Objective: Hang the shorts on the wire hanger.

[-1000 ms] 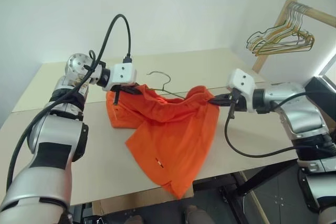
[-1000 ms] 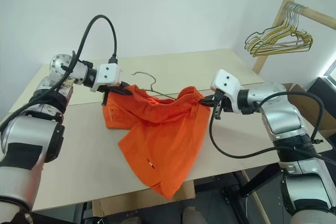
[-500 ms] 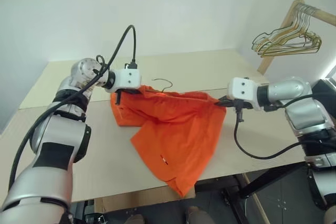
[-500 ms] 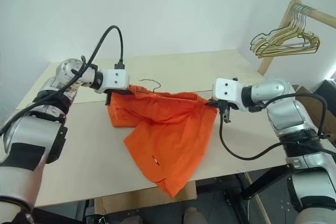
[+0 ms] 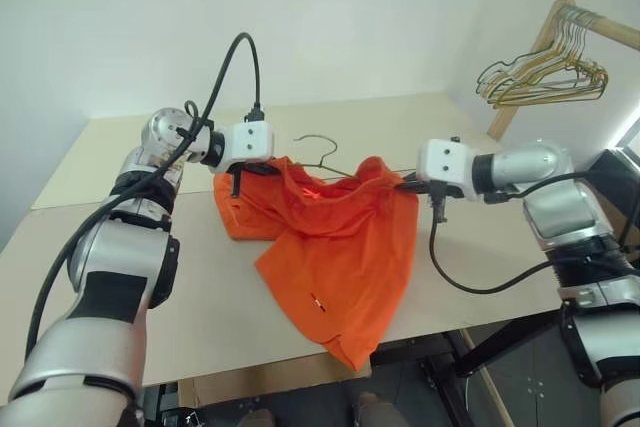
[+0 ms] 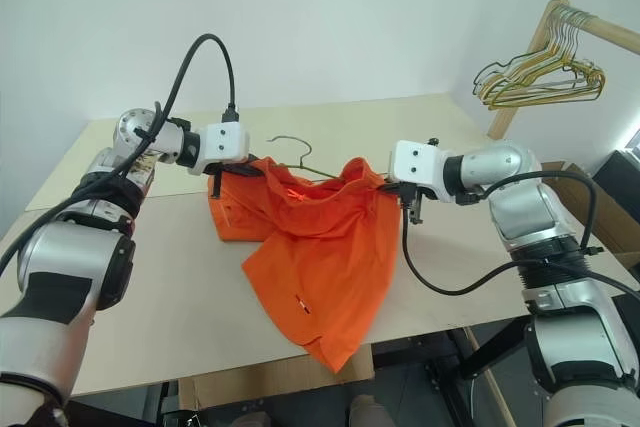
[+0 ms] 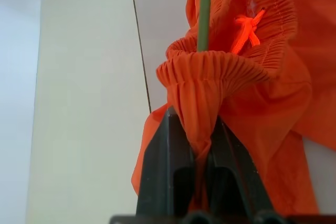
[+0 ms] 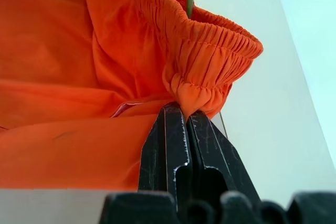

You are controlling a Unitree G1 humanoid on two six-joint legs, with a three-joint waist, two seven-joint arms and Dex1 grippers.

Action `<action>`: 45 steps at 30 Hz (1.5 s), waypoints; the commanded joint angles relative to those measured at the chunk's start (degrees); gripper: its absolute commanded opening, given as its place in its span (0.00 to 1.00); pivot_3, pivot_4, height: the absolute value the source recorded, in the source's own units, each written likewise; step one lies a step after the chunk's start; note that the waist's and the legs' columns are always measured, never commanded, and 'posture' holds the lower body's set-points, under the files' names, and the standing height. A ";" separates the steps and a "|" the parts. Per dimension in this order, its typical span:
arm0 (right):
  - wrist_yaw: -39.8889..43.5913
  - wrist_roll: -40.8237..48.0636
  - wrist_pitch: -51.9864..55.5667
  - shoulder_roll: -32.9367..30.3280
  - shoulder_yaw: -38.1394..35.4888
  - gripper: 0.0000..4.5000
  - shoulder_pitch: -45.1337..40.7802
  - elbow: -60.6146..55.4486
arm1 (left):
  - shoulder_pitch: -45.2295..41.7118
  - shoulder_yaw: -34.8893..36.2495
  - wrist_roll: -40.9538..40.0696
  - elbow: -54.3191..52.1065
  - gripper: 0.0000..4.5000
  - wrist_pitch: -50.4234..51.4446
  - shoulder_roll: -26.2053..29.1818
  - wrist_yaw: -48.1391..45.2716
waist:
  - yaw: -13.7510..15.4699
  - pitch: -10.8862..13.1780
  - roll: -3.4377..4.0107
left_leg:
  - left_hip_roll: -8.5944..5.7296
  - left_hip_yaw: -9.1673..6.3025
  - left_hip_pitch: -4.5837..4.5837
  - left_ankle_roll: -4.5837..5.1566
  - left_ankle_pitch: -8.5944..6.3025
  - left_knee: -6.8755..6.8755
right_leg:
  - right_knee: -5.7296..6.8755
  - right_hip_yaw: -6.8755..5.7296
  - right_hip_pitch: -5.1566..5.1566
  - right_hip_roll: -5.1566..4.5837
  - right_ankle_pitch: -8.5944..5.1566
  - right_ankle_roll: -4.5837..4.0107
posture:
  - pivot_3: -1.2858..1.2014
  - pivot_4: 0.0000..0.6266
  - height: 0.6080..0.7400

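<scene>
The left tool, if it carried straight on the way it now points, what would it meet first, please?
Probably the shorts: the left tool already pinches their bunched waistband, and the wire hanger runs on just beyond.

The shorts (image 5: 335, 247) lie across the middle of the counter (image 5: 480, 127), their lower part hanging over its near edge at lower centre. The wire hanger (image 5: 322, 146) lies under their upper edge, its hook reaching toward the far side. The left claw (image 5: 242, 169) sits at their upper left corner, the right claw (image 5: 404, 185) at their upper right. A rail of hangers (image 5: 545, 72) occupies the upper right of the frame.
</scene>
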 commanded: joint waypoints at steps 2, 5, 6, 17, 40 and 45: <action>-1.27 -1.06 -5.74 1.09 -0.22 0.00 -2.03 0.16 | 0.13 3.03 -3.95 -2.64 0.00 -0.54 -0.17 -1.92 | 0.00 0.00 0.00 | 0.00 0.00 0.00 0.00 0.00 0.00 | 0.00 0.00 0.01 -0.01 0.00 0.00 | 0.49 0.00 1.00; -1.27 -2.06 -8.90 1.19 0.23 0.00 -2.04 1.20 | 0.59 3.44 -4.50 -3.32 0.00 -0.47 -0.23 -2.84 | 0.03 0.00 0.00 | -0.01 0.00 0.00 0.00 0.00 0.01 | -0.01 0.00 0.02 -0.01 0.00 0.00 | 0.49 0.00 1.00; -1.39 -2.36 -9.72 1.24 0.34 0.00 -2.09 1.66 | 0.74 3.56 -4.55 -3.53 0.00 -0.71 -0.25 -2.83 | 0.04 0.00 0.00 | -0.01 0.00 0.00 0.00 0.00 0.01 | -0.02 0.00 0.02 -0.02 0.00 0.00 | 0.49 0.00 1.00; -3.44 -6.01 -11.83 1.35 0.64 0.51 -4.51 6.96 | 1.98 2.38 -3.87 -3.99 0.00 -2.20 0.36 -4.11 | -0.04 0.00 0.00 | 0.01 -0.01 0.03 0.00 0.00 0.00 | 0.01 0.01 0.02 0.00 0.02 -0.03 | 0.49 0.00 1.00; 5.36 0.83 -3.32 4.92 0.12 0.51 -7.14 11.69 | 1.82 5.63 -8.19 -4.44 0.00 -4.08 -2.04 -5.50 | -1.79 0.00 0.00 | 0.00 -0.05 0.04 0.00 0.00 0.01 | 0.04 0.01 0.04 -0.02 0.03 -0.04 | 0.48 0.00 1.00; 5.71 0.20 0.20 4.81 0.52 0.24 -6.87 10.37 | 2.16 5.86 -8.34 -4.32 0.00 -4.00 -2.13 -4.97 | -1.73 0.00 0.00 | 0.00 -0.06 0.03 0.00 0.00 0.01 | 0.04 0.00 0.04 -0.02 0.03 -0.04 | 0.48 0.00 1.00</action>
